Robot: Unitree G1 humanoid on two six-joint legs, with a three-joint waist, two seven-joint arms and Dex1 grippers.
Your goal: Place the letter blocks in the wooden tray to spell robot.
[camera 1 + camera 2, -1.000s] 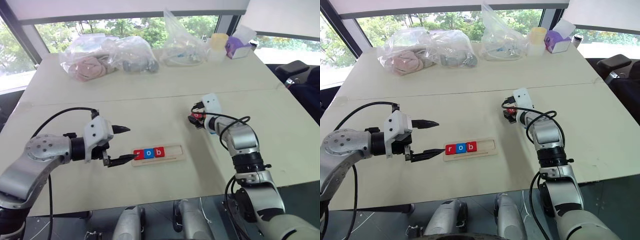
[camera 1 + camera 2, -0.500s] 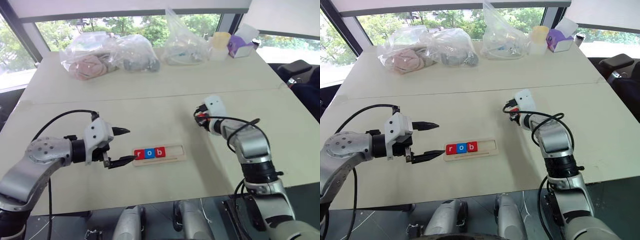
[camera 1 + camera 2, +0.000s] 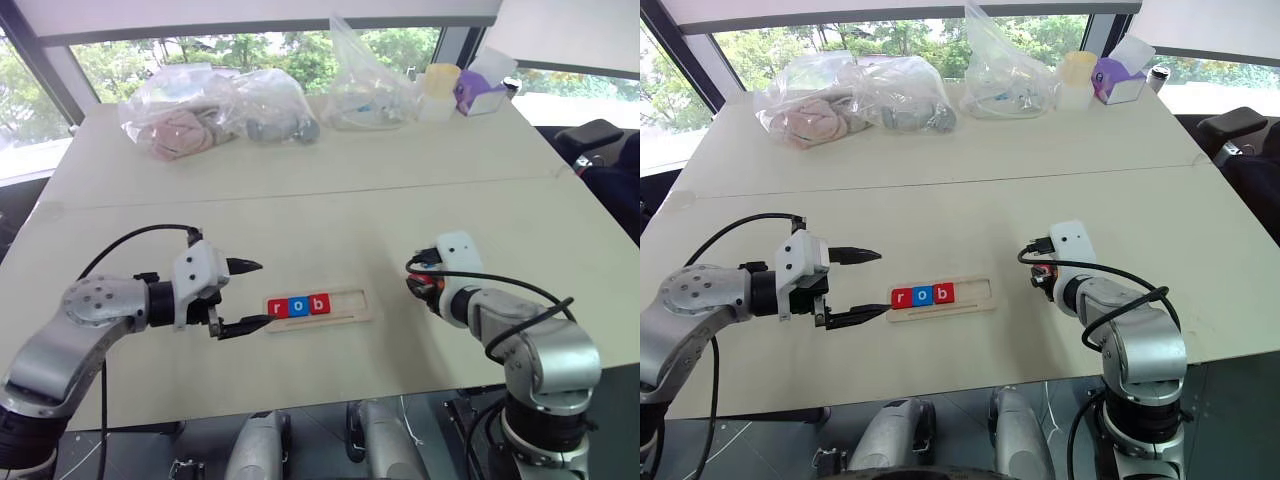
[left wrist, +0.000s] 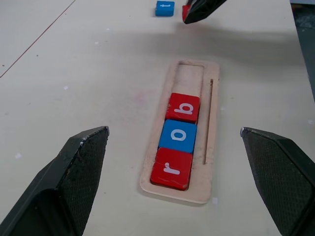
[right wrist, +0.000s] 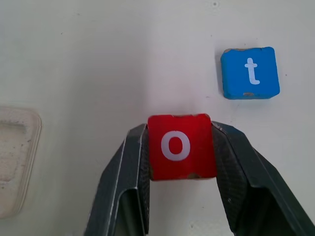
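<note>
The right hand (image 5: 181,147) clamps the red o block (image 5: 180,145), with the blue t block (image 5: 250,73) lying just beyond.

**Looks like a lab / test room w/ windows**

We see a wide pale table (image 3: 330,190) set by big windows (image 3: 250,48) w/ trees outside. Along its far edge: clear plastic bags (image 3: 215,108) of odds and ends, a tissue box (image 3: 480,90), a cup (image 3: 440,82). Dark chair (image 3: 590,140) at right.

At the upper left of my view two clear plastic bags (image 3: 215,110) lie on the pale counter (image 3: 330,215); a third bag (image 3: 365,85), a yellowish cup (image 3: 437,85) and a purple box (image 3: 483,92) sit upper right.
</note>
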